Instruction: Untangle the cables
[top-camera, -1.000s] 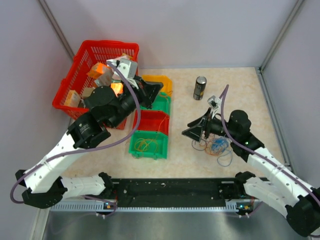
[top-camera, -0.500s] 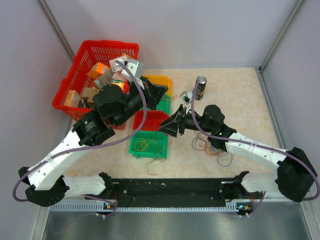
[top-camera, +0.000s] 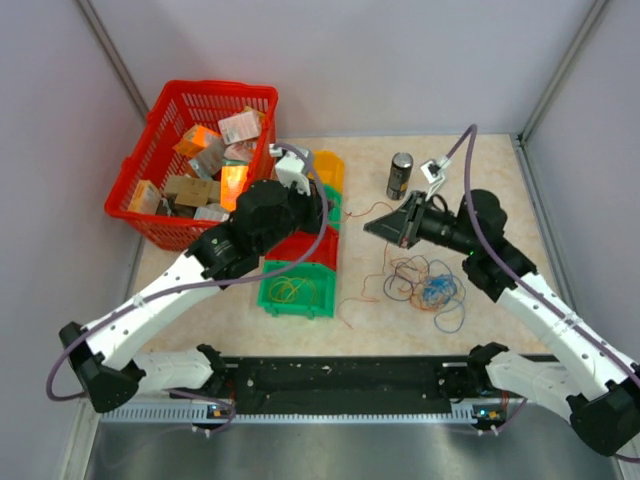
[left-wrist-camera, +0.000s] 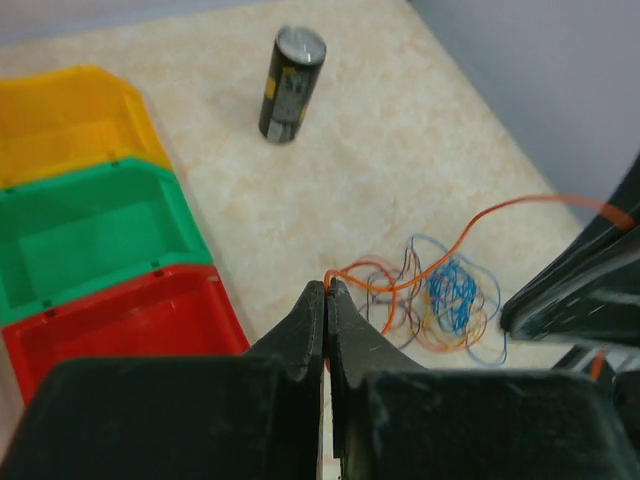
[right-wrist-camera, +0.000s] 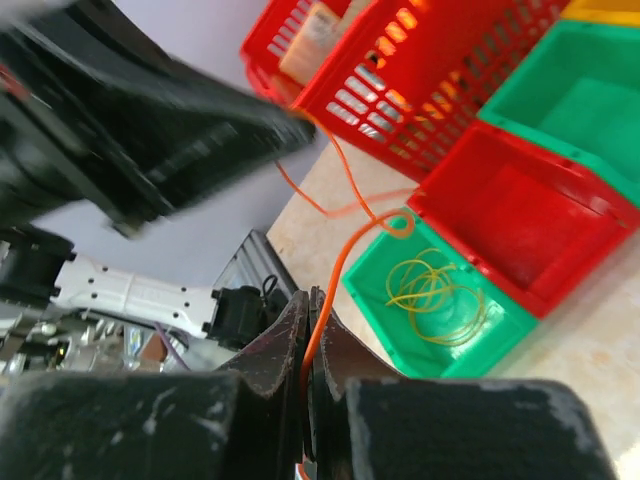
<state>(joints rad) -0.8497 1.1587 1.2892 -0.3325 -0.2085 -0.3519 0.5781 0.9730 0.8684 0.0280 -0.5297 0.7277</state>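
The cables (top-camera: 425, 285) lie as a loose tangle of orange, blue and purple-grey loops on the table right of the bins; they also show in the left wrist view (left-wrist-camera: 447, 300). One orange cable (left-wrist-camera: 470, 228) is drawn out of the tangle and runs between both grippers. My left gripper (left-wrist-camera: 328, 285) is shut on one end of it above the bins (top-camera: 328, 215). My right gripper (right-wrist-camera: 308, 297) is shut on the same orange cable (right-wrist-camera: 340, 255), just above and left of the tangle (top-camera: 370, 228).
A dark can (top-camera: 400, 176) stands behind the tangle. A row of small bins holds yellow (top-camera: 330, 165), green, red (top-camera: 310, 245) and a near green bin (top-camera: 295, 290) with a yellow cable coil. A red basket (top-camera: 165, 120) of boxes sits far left.
My right gripper closed from open onto the orange cable and pulled back right from the bins. The left arm swung from the basket toward the bins, still shut.
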